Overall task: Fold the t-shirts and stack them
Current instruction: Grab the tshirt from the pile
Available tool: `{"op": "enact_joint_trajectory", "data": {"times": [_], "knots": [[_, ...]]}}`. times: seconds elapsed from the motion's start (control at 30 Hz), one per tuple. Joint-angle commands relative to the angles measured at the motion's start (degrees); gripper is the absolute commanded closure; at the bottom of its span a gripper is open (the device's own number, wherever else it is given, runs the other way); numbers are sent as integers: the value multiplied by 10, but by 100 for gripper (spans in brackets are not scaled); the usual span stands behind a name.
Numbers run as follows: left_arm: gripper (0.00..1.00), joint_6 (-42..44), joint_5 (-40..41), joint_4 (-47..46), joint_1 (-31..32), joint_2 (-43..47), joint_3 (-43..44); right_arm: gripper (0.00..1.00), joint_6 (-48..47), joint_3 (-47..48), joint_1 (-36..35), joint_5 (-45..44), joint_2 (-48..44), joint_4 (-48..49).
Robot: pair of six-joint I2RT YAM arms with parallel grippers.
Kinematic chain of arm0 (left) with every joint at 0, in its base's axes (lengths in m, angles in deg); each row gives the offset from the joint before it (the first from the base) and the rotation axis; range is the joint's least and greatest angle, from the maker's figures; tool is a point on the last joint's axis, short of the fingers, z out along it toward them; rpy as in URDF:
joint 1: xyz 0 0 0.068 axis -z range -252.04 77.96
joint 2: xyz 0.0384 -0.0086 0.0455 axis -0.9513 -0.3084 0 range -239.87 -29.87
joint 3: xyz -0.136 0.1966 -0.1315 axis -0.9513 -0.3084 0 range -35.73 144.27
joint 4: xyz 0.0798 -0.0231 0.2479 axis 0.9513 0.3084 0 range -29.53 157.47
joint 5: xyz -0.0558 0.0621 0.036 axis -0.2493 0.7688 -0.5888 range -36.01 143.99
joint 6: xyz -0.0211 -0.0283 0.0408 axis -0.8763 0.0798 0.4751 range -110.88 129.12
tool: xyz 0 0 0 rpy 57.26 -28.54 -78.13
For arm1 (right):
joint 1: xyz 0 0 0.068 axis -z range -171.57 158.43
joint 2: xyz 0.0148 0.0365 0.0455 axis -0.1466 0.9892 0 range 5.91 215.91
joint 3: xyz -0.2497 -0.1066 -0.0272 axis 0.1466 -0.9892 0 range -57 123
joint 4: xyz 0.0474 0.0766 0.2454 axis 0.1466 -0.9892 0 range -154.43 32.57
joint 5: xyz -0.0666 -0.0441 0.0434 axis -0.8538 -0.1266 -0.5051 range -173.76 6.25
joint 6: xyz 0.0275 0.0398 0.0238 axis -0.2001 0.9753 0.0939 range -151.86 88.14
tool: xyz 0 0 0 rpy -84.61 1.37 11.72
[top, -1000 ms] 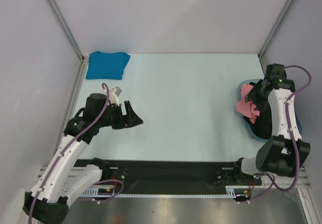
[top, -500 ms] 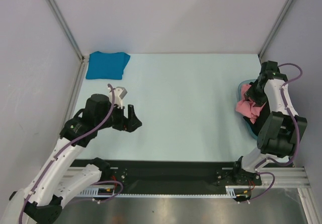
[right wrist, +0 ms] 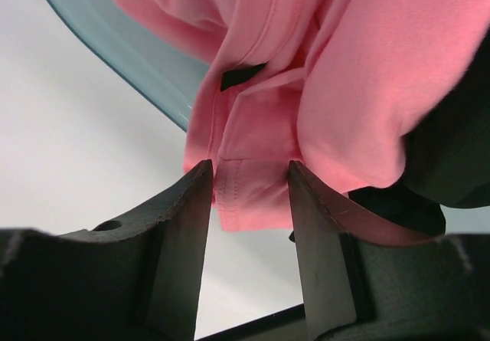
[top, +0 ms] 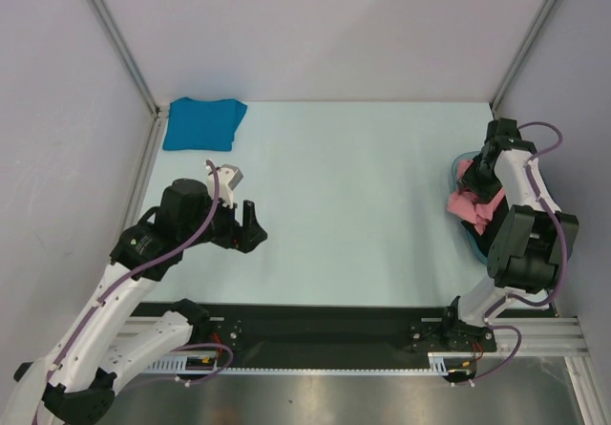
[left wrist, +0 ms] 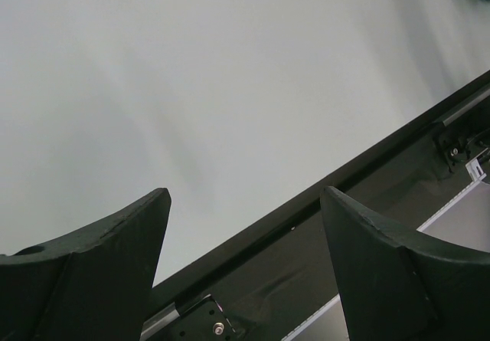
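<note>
The bright blue t-shirt (top: 202,124) lies folded at the table's far left corner. The salmon pink t-shirt (top: 470,202) is bunched up and spills over the rim of the teal tub (top: 457,166) at the right edge. My right gripper (top: 481,179) is over it. In the right wrist view the pink shirt (right wrist: 306,73) fills the top, and its stitched hem hangs between the part-open jaws of the right gripper (right wrist: 249,171). I cannot see a pinch. My left gripper (top: 250,224) is open and empty over bare table; the left wrist view (left wrist: 245,195) shows nothing between its fingers.
The tub's translucent rim (right wrist: 115,46) curves across the right wrist view. A dark shape (right wrist: 452,157) lies beside the pink shirt in the tub. The black base rail (top: 315,325) runs along the near edge. Enclosure walls and posts bound the table.
My right arm has moved down, its gripper now over the pink shirt. My left gripper has stayed nearly in place. The shirts have hardly moved.
</note>
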Motion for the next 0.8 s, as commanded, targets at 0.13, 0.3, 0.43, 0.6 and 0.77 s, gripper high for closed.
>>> {"op": "enact_joint_trajectory", "data": {"times": [0.13, 0.3, 0.43, 0.6, 0.77], "knots": [[14, 14, -4, -3, 5, 3, 16, 50, -13, -5, -25, -26, 2, 10], [15, 15, -3, 4, 5, 7, 19, 64, -18, -1, -28, -53, -8, -1], [14, 15, -8, 3, 8, 7, 19, 100, -23, 23, -18, -70, -11, -14], [15, 17, -4, 4, 9, 10, 24, 100, -26, 94, 13, -106, -11, -53], [15, 20, 17, 9, 17, 10, 42, 100, -38, 281, 56, -93, -28, -12]]}}
